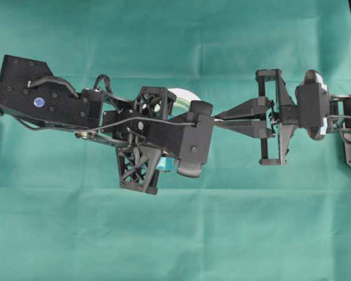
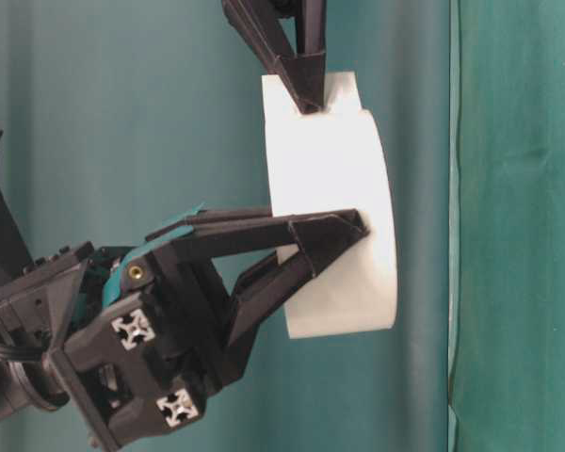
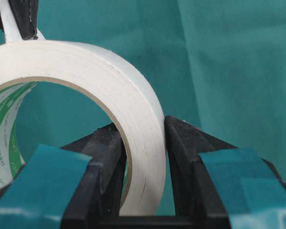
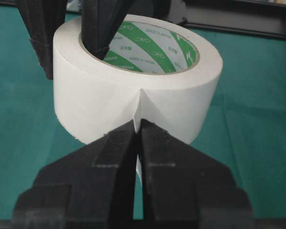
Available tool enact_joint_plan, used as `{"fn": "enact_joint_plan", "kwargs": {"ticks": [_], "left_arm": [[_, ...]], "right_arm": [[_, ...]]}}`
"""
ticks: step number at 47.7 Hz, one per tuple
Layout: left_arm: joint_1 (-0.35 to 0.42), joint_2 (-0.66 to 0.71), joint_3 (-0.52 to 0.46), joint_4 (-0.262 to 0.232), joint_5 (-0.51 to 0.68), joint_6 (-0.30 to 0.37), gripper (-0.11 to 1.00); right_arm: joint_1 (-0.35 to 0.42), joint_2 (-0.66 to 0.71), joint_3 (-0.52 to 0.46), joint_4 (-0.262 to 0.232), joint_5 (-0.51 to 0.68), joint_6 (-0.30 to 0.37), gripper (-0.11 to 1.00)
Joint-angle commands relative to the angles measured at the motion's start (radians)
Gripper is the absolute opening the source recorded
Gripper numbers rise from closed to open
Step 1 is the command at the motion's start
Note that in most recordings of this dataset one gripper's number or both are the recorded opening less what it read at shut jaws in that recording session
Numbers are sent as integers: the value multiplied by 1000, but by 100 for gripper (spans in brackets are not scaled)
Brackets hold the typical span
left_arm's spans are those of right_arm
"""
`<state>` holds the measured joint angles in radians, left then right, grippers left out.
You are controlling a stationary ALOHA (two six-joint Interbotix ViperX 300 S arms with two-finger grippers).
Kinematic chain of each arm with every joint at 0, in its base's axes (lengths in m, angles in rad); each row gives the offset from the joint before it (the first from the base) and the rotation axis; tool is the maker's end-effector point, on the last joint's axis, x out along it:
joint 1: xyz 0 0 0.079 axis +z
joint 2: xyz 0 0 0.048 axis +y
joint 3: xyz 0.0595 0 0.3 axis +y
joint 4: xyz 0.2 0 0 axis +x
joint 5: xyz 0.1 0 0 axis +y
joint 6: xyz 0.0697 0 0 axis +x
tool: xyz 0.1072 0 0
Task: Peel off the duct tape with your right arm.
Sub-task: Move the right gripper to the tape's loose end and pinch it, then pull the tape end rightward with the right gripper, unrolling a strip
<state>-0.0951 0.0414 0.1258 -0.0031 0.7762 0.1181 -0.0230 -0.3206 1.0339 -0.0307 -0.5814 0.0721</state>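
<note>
Item one, green cloth: it covered the whole table under both arms.

Item two, left arm: I had its claw clamped across the wall of the tape roll, one finger inside the ring and one outside, holding it clear of the cloth.

Item three, right arm: it came in from three o'clock in the overhead view, and its claw was pressed together on the loose tab.

Item four, tape roll: white, green-striped core, held at the centre of the overhead view.

Item five, tab: pinched edge-on. My judgement was to draw it straight back toward three o'clock, slowly, with the left grip firm, lest it slip or tear.
</note>
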Motion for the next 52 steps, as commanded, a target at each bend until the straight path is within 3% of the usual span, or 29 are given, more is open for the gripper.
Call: {"fn": "enact_joint_plan", "kwargs": {"ticks": [1,31,52], "left_arm": [[-9,-20,-35,2,-5,3,23],[-114,-28,-32,2,26,44,23],[-123,-31,-26,2,46,44,23]], "right_arm": [[-8,-6,-20,2,-11,-2,-10],[-41,-6,-14,21,-11,-2,-10],[-67,-11,-6,21,-12,-2,-10]]}}
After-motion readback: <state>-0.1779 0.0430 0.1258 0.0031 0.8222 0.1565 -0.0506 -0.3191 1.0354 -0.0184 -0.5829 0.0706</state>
